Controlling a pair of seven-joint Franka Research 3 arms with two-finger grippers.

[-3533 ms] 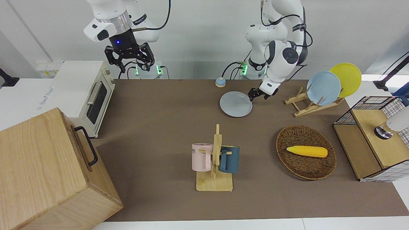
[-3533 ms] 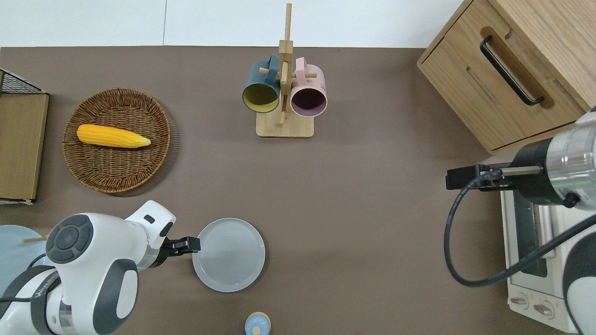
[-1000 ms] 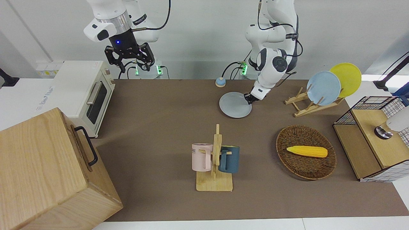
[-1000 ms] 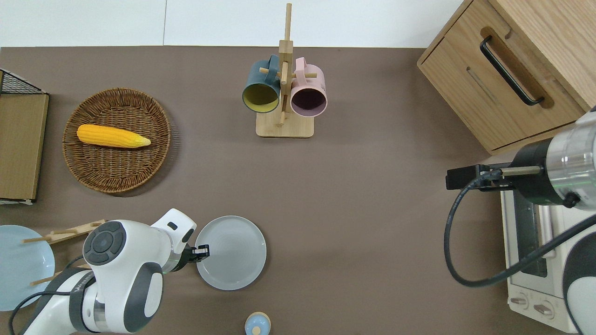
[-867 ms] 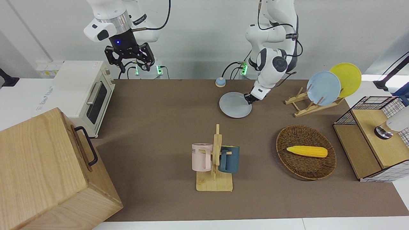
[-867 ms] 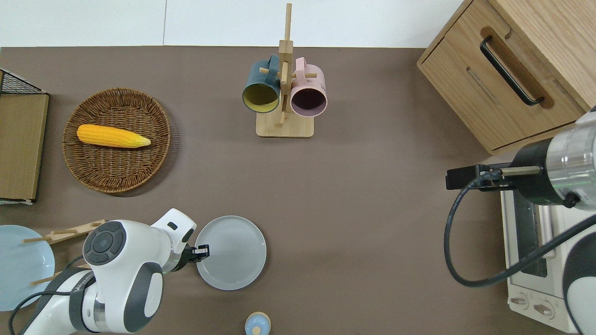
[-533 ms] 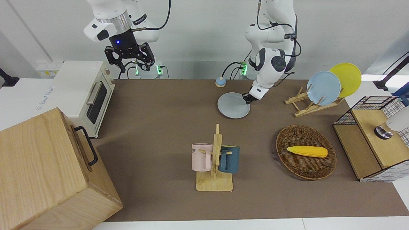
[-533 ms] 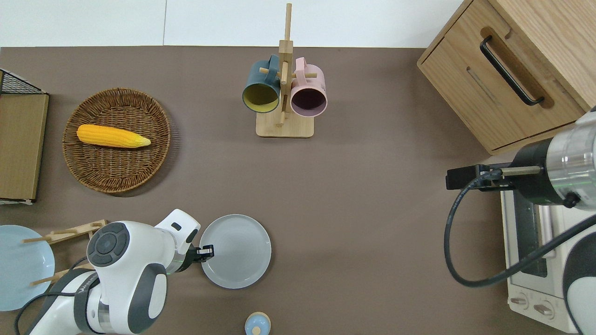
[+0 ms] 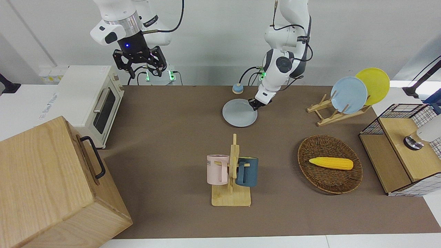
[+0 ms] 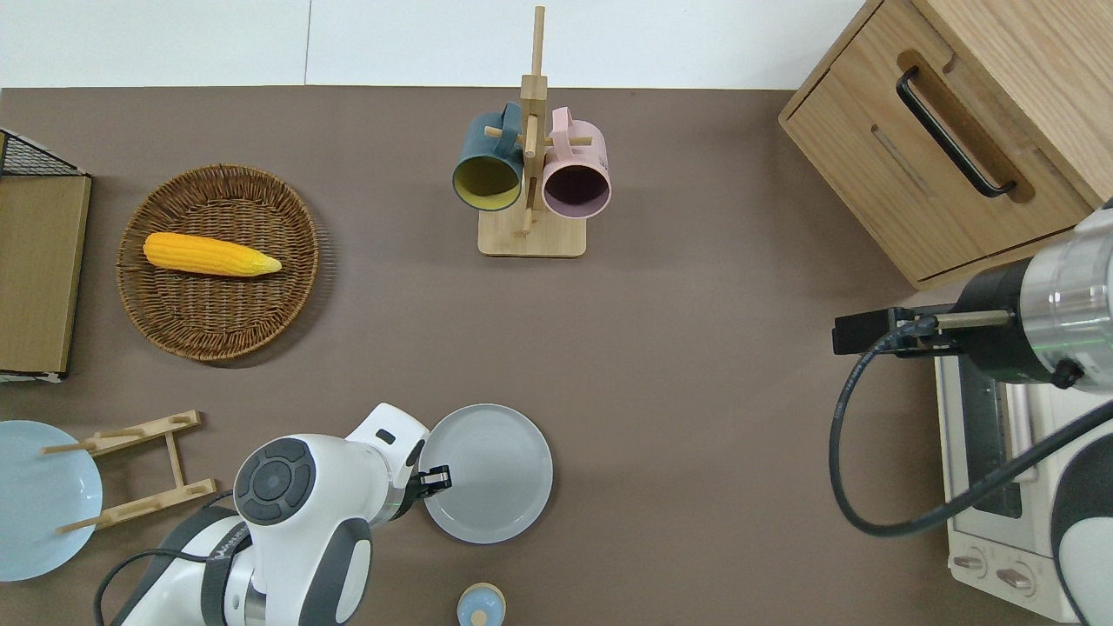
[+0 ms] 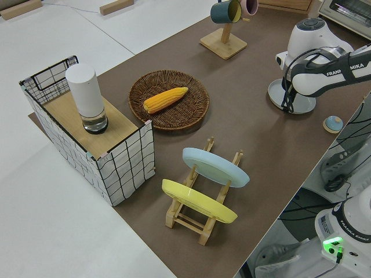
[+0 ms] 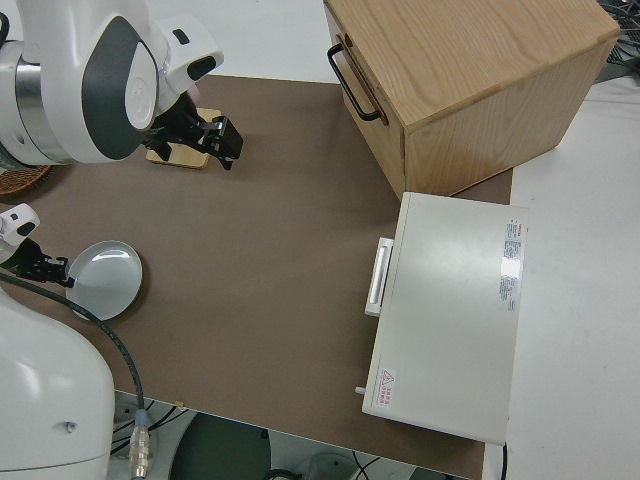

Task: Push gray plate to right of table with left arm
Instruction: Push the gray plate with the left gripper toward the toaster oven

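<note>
From the front, the gray plate point(image 9: 239, 113) lies flat on the brown bench point(image 9: 179, 137), near the edge closest to the robots and about midway along it, nearer to the robots than the mug stand point(image 9: 232, 179). The left claw point(image 9: 256, 104) is down at the plate's rim on the side toward the left arm's end; its tips merge into one dark shape there, closed together. The right arm is parked, and its right claw point(image 9: 140, 65) hangs with its fingers spread. From overhead, the plate point(image 10: 487, 473) sits between the claw point(image 10: 433, 477) and bare bench point(image 10: 696, 391), with a small blue knob point(image 10: 480, 606) just nearer to the robots; the claw touches the rim, but the white arm covers most of the wrist, and the blue plate point(image 10: 39, 500) in the rack is cut off by the picture's edge. From the left side, the arm's body hides much of the plate point(image 11: 293, 98), and the claw point(image 11: 287, 103) shows only as thin dark lines. From the right side, the plate point(image 12: 100, 278) shows whole, with the claw point(image 12: 48, 268) at its edge, just above a cable.
</note>
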